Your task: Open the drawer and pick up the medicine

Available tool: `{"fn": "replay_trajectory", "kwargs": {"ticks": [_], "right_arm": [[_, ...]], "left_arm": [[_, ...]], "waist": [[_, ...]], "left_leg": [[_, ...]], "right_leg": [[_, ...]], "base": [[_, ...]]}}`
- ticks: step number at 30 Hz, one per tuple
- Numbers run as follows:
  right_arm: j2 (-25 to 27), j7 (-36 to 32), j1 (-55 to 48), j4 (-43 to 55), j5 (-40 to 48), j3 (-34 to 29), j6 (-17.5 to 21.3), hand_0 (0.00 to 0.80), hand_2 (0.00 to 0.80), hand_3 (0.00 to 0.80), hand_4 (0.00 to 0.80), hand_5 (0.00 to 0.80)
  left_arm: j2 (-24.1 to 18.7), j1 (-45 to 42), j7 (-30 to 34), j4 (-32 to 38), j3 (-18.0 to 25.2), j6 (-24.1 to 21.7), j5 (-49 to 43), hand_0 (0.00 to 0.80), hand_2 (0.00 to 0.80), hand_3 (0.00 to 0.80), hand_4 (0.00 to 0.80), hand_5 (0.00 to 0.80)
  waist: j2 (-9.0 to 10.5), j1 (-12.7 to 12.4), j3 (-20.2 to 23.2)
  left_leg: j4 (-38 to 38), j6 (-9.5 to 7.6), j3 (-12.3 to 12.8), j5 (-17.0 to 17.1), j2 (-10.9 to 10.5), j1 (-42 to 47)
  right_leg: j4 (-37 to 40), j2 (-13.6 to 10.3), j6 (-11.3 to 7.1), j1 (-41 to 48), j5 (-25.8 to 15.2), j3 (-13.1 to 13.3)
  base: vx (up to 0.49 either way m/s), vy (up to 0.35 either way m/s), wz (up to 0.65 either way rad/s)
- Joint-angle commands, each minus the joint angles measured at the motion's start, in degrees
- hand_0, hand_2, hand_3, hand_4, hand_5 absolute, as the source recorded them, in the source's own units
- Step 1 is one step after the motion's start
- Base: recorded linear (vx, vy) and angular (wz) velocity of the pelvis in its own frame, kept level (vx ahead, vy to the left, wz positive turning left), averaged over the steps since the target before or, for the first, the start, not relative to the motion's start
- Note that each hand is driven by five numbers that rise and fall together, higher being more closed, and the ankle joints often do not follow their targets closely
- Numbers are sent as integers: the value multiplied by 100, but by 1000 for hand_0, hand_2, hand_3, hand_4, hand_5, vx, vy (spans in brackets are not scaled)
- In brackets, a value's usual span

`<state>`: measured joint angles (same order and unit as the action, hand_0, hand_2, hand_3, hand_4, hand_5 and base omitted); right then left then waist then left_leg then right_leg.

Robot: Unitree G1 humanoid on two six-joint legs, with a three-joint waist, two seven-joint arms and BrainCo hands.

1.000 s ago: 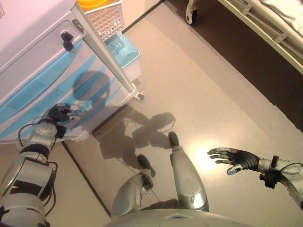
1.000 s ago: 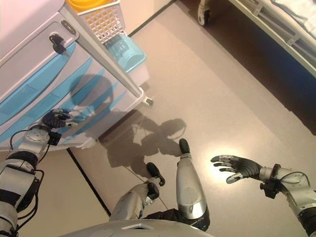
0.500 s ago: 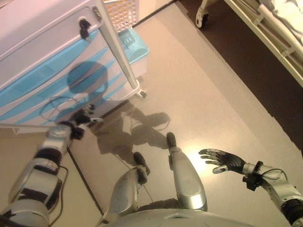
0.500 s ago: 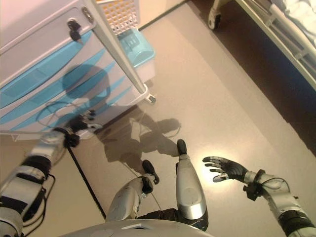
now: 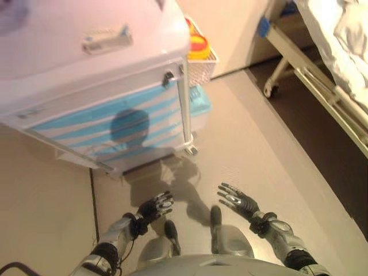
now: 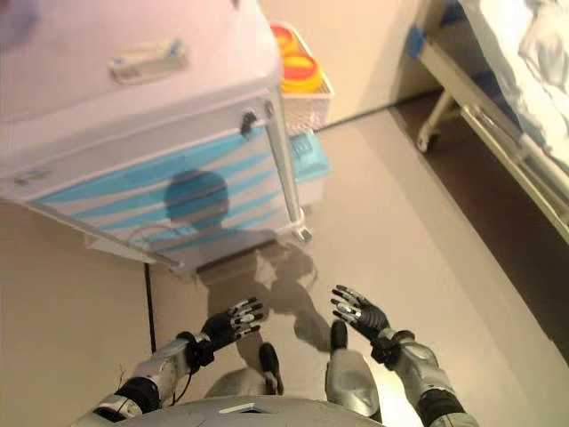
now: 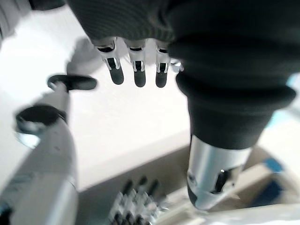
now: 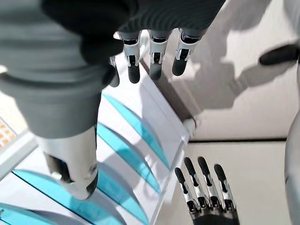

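The white cart (image 5: 86, 69) with several blue drawer fronts (image 5: 98, 118) stands on the floor ahead and to the left. All its drawers are shut. No medicine shows in any view. My left hand (image 5: 154, 207) is open and empty, held low over the floor, well short of the cart. My right hand (image 5: 236, 198) is open and empty beside it, fingers spread. The left wrist view shows straight fingers (image 7: 136, 70) over the floor. The right wrist view shows straight fingers (image 8: 152, 58) with the cart's drawers (image 8: 136, 140) beyond.
A white wire basket (image 5: 201, 66) holding a yellow container (image 5: 198, 43) hangs on the cart's right side, with a light blue bin (image 5: 200, 106) below it. A small white packet lies on the cart's top. A bed on castors (image 5: 322, 80) stands at the right.
My left hand has come away from the cart's lower drawers and drawn back near my body. My right hand has moved inward. The camera has tilted up, so the whole cart shows.
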<state>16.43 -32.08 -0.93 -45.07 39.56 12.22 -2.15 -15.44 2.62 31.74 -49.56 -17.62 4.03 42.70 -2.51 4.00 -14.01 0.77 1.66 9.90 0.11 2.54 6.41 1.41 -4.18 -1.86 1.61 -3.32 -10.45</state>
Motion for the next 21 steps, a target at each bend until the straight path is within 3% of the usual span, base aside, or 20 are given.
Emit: {"fn": "replay_trajectory", "kwargs": {"ticks": [1,7,12,21], "right_arm": [[-176,-574,-45,65,542,210,365,0,0,0,0,0],[-465,-1132,-72,-248,1660,84,266,0,0,0,0,0],[-538,-1580,-84,-704,1644,20,372,0,0,0,0,0],[-590,-1784,-120,-847,1687,31,308,0,0,0,0,0]], "left_arm": [[70,-86,289,248,210,148,772,0,0,0,0,0],[269,-331,637,131,349,26,1521,0,0,0,0,0],[360,-400,971,-45,373,-42,1542,0,0,0,0,0],[376,-387,1000,-167,423,-5,1516,0,0,0,0,0]], "waist": [[82,-257,173],[77,-423,406],[104,-472,524],[146,-446,633]], "left_leg": [[116,77,-636,-30,-202,-462],[314,125,-754,93,-185,-406],[347,119,-770,91,-163,-355],[389,109,-767,76,-150,-256]], "right_leg": [[-813,-59,-277,65,879,-319],[-683,-24,-226,263,917,-498],[-652,0,-203,346,934,-537],[-610,47,-210,424,928,-477]], "base": [[-32,-104,29],[-43,-63,24],[-34,-32,10],[-7,-12,2]]}}
